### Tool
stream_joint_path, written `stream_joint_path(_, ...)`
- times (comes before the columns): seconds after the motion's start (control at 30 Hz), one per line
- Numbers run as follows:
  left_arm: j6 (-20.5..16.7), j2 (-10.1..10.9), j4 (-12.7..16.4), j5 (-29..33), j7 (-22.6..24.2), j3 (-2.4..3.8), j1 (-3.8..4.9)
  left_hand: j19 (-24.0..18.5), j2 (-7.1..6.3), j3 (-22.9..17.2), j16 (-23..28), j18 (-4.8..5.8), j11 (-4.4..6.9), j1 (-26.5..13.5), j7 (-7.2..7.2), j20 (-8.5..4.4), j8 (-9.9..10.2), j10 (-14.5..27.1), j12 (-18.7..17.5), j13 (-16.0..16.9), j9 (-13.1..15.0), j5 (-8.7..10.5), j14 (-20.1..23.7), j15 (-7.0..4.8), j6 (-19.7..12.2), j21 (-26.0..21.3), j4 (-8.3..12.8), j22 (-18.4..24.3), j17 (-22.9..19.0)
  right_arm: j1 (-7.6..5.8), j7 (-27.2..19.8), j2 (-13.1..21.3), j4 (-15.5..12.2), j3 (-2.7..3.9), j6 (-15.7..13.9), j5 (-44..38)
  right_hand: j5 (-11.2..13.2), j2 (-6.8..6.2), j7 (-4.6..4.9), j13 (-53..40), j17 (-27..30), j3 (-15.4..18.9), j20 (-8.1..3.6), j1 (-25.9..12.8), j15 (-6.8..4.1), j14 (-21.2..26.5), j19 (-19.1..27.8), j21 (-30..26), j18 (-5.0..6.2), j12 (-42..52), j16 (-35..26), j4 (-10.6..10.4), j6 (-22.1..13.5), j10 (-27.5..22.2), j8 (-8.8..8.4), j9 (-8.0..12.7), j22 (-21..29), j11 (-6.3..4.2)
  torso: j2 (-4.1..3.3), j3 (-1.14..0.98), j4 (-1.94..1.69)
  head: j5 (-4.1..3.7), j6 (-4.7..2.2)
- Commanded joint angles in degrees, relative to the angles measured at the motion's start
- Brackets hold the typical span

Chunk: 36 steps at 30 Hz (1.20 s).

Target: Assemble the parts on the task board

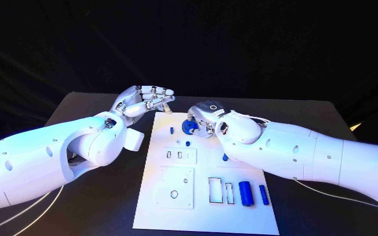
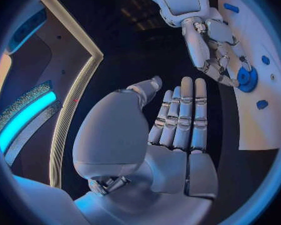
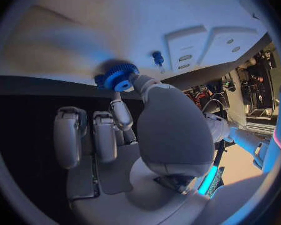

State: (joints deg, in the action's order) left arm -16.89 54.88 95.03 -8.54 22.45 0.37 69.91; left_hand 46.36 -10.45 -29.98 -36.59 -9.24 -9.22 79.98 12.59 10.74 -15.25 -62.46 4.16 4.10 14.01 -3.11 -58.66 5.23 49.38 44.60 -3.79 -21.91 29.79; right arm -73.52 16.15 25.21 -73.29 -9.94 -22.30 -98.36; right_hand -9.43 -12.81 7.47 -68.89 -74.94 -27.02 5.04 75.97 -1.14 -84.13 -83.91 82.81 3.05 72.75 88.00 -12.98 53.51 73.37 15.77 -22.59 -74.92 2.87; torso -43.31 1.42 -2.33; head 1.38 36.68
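your right robot hand (image 1: 206, 117) pinches the blue gear (image 1: 190, 127) at the white board's (image 1: 206, 214) far end, seating it. left robot hand (image 1: 147, 100) hovers released. next: press it squarely down, then release.

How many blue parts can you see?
6: gear at the right hand, two pegs beside it, one by the right arm, two at the board's near edge. Others may be hidden.
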Motion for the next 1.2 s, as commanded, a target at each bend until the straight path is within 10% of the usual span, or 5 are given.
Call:
stream_joint_path(0.03,1.1,-0.1,0.0,0.2,0.2,0.04,0.11,-0.4,0.42,-0.2,-0.4,-1.08,-0.13,0.1,0.78,0.17,0.4,0.4,-0.3,0.0,0.1,-0.05,0.4,0.01,-0.5,0.2,0.2,-0.1,0.1,0.19,0.1,0.0,0.1,-0.13,1.4,-0.3,0.3,-0.02,0.17,1.1,-9.8,-0.3,0.21,-0.9,0.22,-4.7,0.2,-0.8,-0.72,-1.1,-0.3,-0.3,-0.8,-1.3,-0.28,-3.6,-7.9,0.16,-0.03,0.04,0.00,-0.05,-0.06)
stream_joint_path(0.4,1.1,-0.2,-0.1,0.2,0.1,0.04,0.11,-0.5,0.43,-0.2,-0.4,-1.07,-0.16,0.0,0.80,0.19,0.4,0.4,-0.3,0.0,0.1,-0.05,0.4,0.04,-0.6,0.3,0.1,-0.1,0.1,0.19,-0.6,-0.3,0.2,-0.13,0.6,0.6,1.3,-0.67,2.69,6.9,-8.4,3.8,2.02,-2.6,2.19,-4.2,2.3,-4.0,0.03,-6.6,-1.2,-0.8,-8.7,-7.3,-5.94,-0.7,-5.8,2.45,-0.05,0.01,-0.03,-0.16,-0.10)
stream_joint_path(1.2,0.5,0.1,0.0,0.1,-0.3,0.03,0.11,-0.7,0.46,-0.2,-0.5,-1.05,-0.19,0.0,0.84,0.21,0.4,0.5,-0.3,0.0,0.1,-0.06,0.5,0.08,-0.6,0.5,0.1,-0.2,0.1,0.20,-0.7,1.1,0.4,-0.19,3.4,4.7,-2.6,3.24,1.83,2.7,-9.6,3.9,1.59,-9.7,1.64,-4.5,1.2,-3.1,-0.27,-2.4,-0.5,-3.5,-4.3,-3.7,-4.09,-0.3,-7.1,1.77,-0.07,-0.01,0.02,-0.24,0.05)
